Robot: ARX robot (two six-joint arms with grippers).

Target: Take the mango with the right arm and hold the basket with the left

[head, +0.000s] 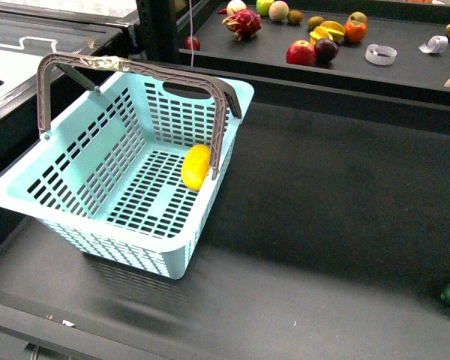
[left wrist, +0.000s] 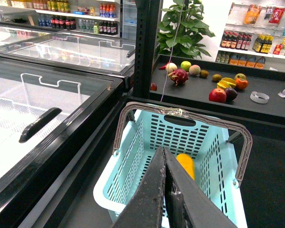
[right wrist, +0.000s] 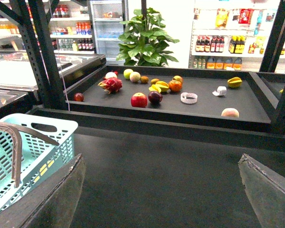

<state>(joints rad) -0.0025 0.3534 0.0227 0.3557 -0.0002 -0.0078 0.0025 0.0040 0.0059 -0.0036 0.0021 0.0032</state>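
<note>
- The mango (head: 196,166) lies inside the basket (head: 75,217), against its right wall.
- Left gripper (left wrist: 165,190): jaws closed, holding nothing.
- Right gripper (right wrist: 161,190): jaws wide apart, empty.
- A dragon fruit (head: 242,23) and a red apple (head: 301,52) sit on the far shelf (head: 405,71).

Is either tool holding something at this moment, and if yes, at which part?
Nothing is held. The left tool is shut on nothing, above the basket; the right tool is open and empty. The mango lies inside the basket.

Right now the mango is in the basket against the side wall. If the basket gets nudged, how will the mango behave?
The mango is a smooth oval leaning on the basket wall, so it would probably roll or slide across the slotted floor. Its plain skin looks slick, so a pinch near one end may slip. The basket, nearly empty and thin-walled plastic, likely shifts easily.
</note>
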